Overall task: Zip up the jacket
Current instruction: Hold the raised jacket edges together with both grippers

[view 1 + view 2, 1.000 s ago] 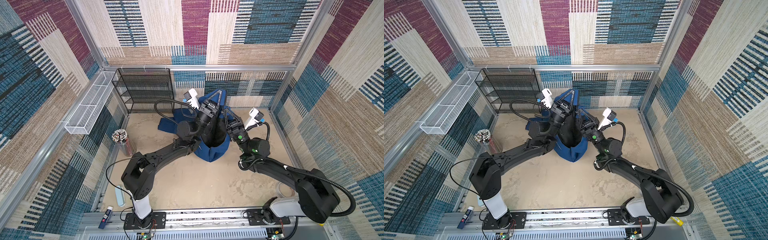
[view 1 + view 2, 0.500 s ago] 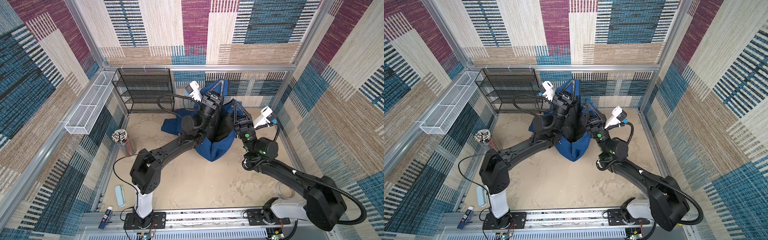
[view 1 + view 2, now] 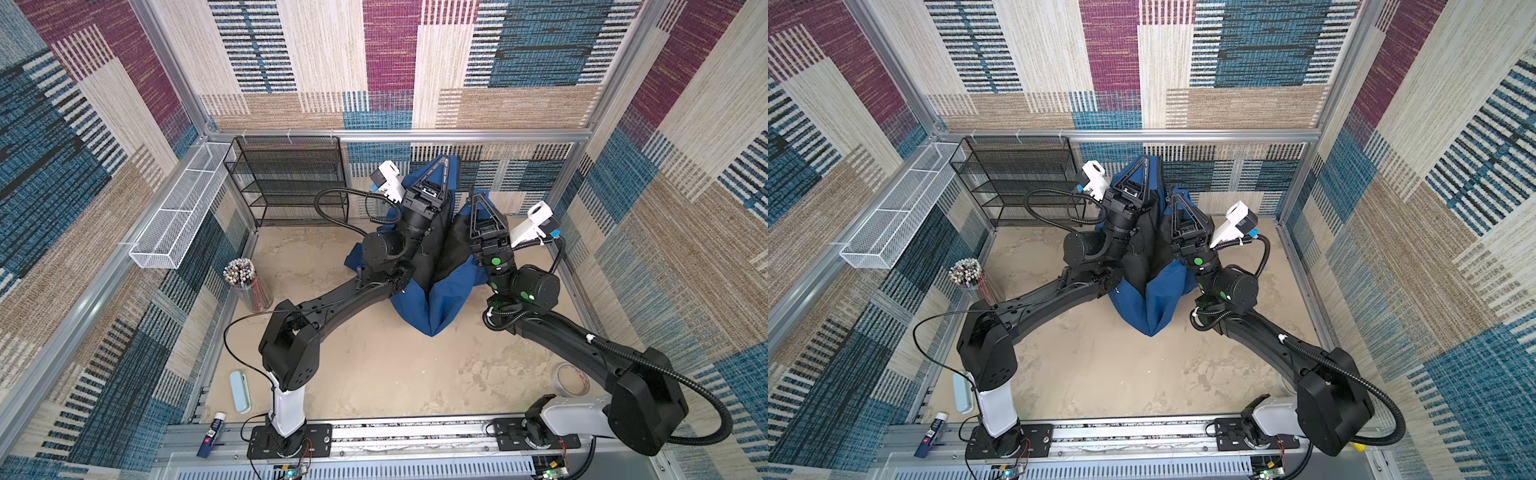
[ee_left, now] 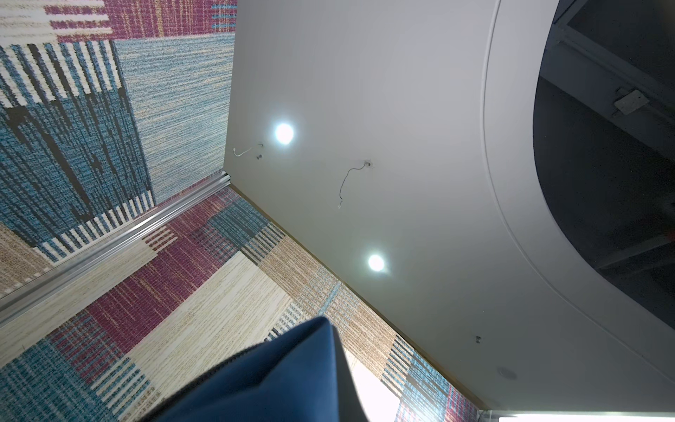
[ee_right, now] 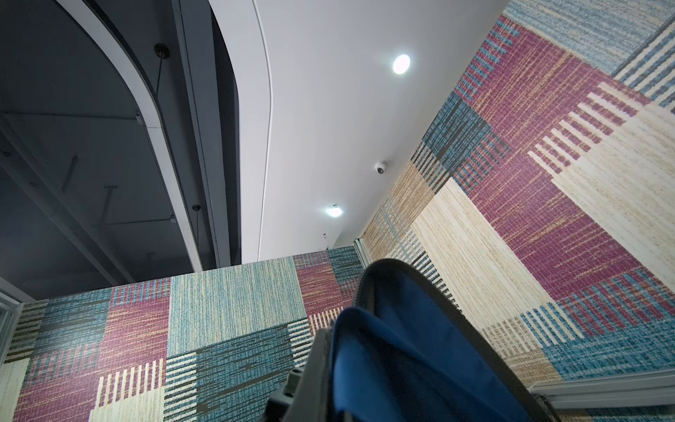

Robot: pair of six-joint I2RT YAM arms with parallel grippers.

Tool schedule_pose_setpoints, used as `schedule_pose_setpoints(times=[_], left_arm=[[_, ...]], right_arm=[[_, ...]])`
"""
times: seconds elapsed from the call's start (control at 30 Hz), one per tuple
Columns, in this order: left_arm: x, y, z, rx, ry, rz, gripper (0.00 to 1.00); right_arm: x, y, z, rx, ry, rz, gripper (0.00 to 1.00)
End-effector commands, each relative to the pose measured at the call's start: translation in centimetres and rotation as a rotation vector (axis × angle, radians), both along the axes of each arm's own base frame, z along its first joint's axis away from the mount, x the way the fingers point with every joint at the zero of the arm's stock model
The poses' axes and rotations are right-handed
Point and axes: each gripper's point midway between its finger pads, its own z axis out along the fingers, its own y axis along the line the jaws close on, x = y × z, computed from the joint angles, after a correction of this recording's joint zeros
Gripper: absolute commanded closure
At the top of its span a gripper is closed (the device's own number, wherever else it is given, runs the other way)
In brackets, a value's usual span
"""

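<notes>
Nearest me, a pale blue case [image 3: 240,390] lies at the left edge of the sandy table [image 3: 395,374] and a roll of tape [image 3: 573,379] lies at the right edge, both where they were a second ago. Farther in, a cup of pencils [image 3: 246,282] stands by the left wall. Past that, mid-table, hangs the navy jacket [image 3: 432,309]. Its lower point rests on the table, and its black lining faces up between the two arms. The left gripper [image 3: 443,163] is clamped tight on one raised edge of the cloth. The right gripper [image 3: 472,195] is pinched on another, just beside it and a little lower. Compared with a second ago, both have gone higher, drawing the jacket up into two peaks; then it sat bunched low between them. Each wrist view shows blue fabric [image 4: 277,383] [image 5: 398,350] poking up against the ceiling. At the back left stands a black wire shelf [image 3: 286,178], and a white wire basket [image 3: 178,220] hangs on the left wall.
</notes>
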Motion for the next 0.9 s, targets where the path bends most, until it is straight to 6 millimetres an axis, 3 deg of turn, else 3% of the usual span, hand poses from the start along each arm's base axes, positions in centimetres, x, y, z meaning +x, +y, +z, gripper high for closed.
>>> schedule_pose_setpoints(times=[0.0, 0.87], left_arm=[[-1.32, 1.00, 0.92, -0.050, -0.037, -0.036, 1.00], [-1.74, 0.77, 0.63, -0.047, -0.024, -0.053, 1.00]], right_arm=[[-6.55, -3.71, 3.53, 0.169, -0.301, 0.019, 1.00], [-5.90, -3.70, 3.65, 0.198, -0.297, 0.073, 1.00]])
